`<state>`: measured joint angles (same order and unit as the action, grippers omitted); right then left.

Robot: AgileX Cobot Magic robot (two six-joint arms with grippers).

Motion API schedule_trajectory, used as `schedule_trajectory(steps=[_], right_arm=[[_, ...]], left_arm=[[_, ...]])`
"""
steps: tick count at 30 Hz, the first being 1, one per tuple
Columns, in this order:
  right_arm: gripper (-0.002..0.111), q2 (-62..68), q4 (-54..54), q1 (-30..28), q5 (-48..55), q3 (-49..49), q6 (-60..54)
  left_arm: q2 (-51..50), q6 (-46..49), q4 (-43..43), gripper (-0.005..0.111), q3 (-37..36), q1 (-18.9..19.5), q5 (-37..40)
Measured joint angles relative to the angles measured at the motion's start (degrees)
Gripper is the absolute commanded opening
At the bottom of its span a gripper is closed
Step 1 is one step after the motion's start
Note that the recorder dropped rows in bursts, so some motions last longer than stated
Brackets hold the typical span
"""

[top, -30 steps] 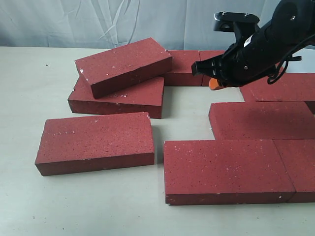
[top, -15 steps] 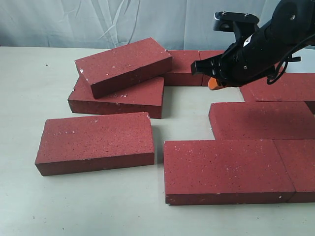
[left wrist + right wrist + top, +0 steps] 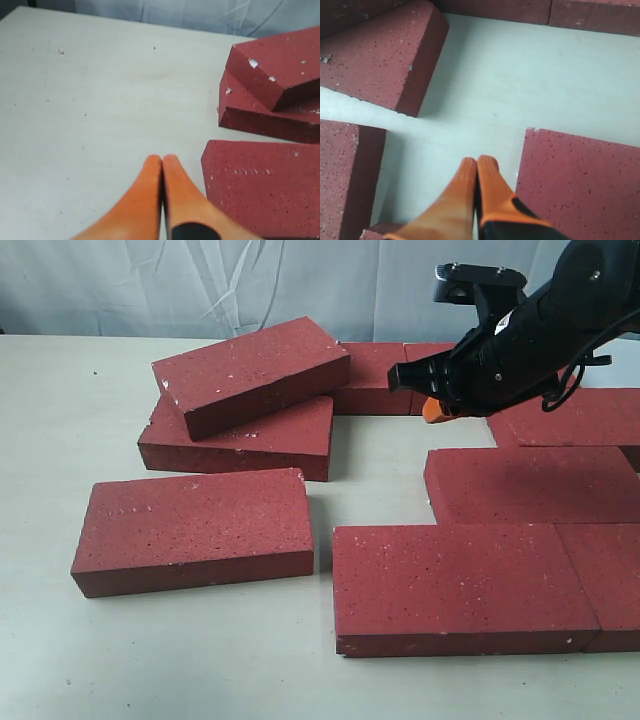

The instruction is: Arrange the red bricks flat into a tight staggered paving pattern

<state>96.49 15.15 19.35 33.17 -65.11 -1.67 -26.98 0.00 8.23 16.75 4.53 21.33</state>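
The red bricks (image 3: 460, 585) at right lie flat in staggered rows, long sides running left to right. At upper left 1 tilted brick (image 3: 250, 375) leans on a flat brick (image 3: 240, 438). 1 single brick (image 3: 195, 530) lies lower left. The right gripper (image 3: 432, 410) hovers above the table (image 3: 380, 455), fingers together. The left gripper (image 3: 162, 161) is pressed together too, empty.

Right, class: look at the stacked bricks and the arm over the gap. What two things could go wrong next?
1. The tilted brick leans on the brick below; a nudge might slide it off.
2. The right tool is shut above the gap; pushing from there could knock the laid brick out of line.
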Motion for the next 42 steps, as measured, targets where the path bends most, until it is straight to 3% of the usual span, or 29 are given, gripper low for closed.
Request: schedule_trajectory(steps=[8, 14, 21, 27, 30, 35, 42], right_arm=[[-0.001, 0.0, 0.0, 0.0, 0.0, 0.0, 0.0], [-0.001, 0.0, 0.0, 0.0, -0.1, 0.0, 0.0], [-0.001, 0.0, 0.0, 0.0, -1.1, 0.0, 0.0], [-0.001, 0.0, 0.0, 0.0, -1.4, 0.0, 0.0], [-0.001, 0.0, 0.0, 0.0, -1.4, 0.0, 0.0], [-0.001, 0.0, 0.0, 0.0, -1.4, 0.0, 0.0], [-0.001, 0.0, 0.0, 0.0, -1.4, 0.0, 0.0]], left_arm=[[-15.8, 0.4, -0.2, 0.000, 7.6, 0.0, 8.5], [-29.1, 1.5, 0.6, 0.000, 14.4, 0.0, 9.8], [-43.4, 8.2, 8.7, 0.000, 24.0, -0.1, 10.0], [-54.7, 11.4, 11.7, 0.000, 30.9, -5.1, 8.6], [-64.1, 11.4, 12.2, 0.000, 37.8, -9.0, 5.2], [-77.2, 11.4, 13.4, 0.000, 49.0, -11.5, 0.9], [-86.6, 15.7, 13.5, 0.000, 56.3, -14.6, -7.3]])
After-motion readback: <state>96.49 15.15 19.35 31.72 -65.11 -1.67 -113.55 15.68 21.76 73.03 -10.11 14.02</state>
